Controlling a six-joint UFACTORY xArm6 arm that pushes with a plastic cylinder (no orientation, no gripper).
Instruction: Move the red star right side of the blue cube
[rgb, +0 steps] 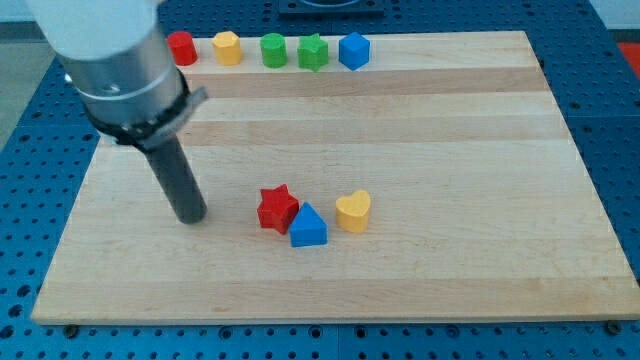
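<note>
Red star (277, 208) is found near the middle of the wooden table (470, 150), touching a blue triangular block (308, 227). My tip (191, 216), bare and holding nothing, is set just beside it toward the view's left edge. Blue cube (354, 50) is placed at the top edge.

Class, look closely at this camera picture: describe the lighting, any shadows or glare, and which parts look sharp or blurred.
Camera view: even, soft light on the wooden board, no strong glare; the red star, the blue block and the yellow heart cast only faint shadows; blocks look sharp; the arm's grey housing at the view's top left looks softer; my tip is left of the red star.
</note>
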